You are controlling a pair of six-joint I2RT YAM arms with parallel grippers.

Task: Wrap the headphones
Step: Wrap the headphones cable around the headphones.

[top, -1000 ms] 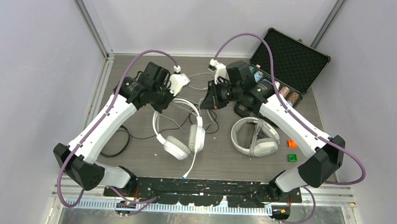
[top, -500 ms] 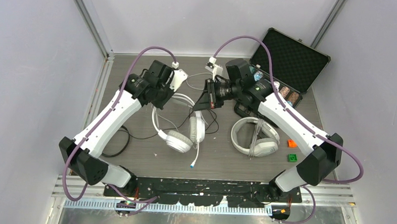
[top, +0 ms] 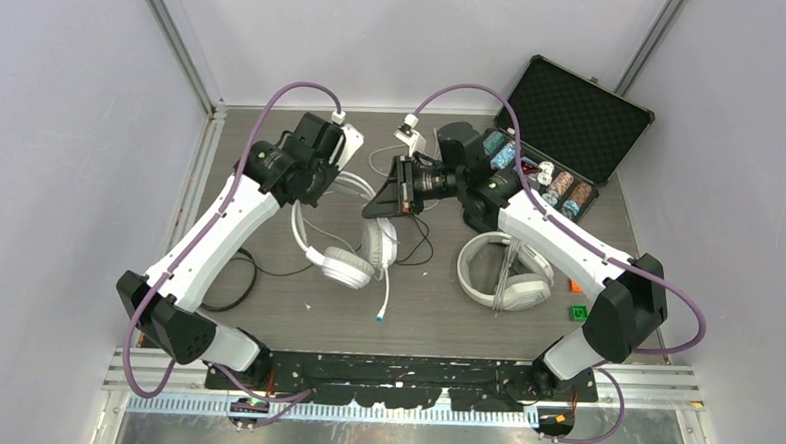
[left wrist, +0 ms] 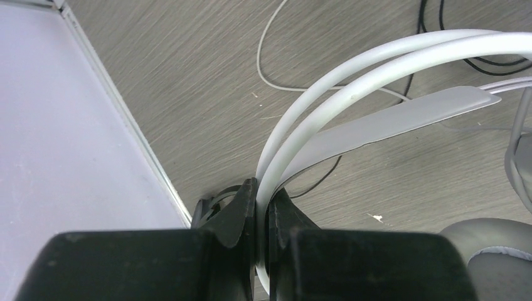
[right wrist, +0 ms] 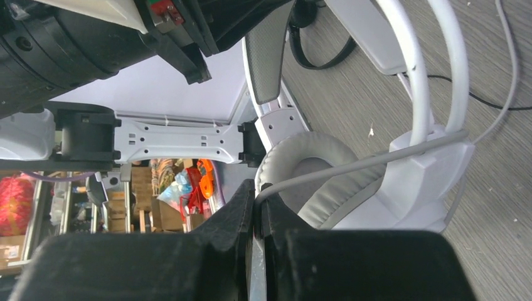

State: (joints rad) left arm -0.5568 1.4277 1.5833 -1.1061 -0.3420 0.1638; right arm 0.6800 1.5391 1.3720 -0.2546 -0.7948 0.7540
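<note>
We have left gripper [left wrist: 262, 204] clenched on the white double-rail headband [left wrist: 350, 95] of the white padded over-ear headset [top: 347, 268], mid-table; right gripper [right wrist: 257, 197] starting to open on its thin white cable [right wrist: 351, 164]; second white headset [top: 502, 272] lies at its 3 o'clock; open black foam-lined case [top: 574, 115] at table's 1 o'clock.

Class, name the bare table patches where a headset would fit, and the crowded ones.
Free: the near table strip in front of the arm bases; the far-left corner. Crowded: centre, around the held headset and tangled cables; right, by the second headset and case.
</note>
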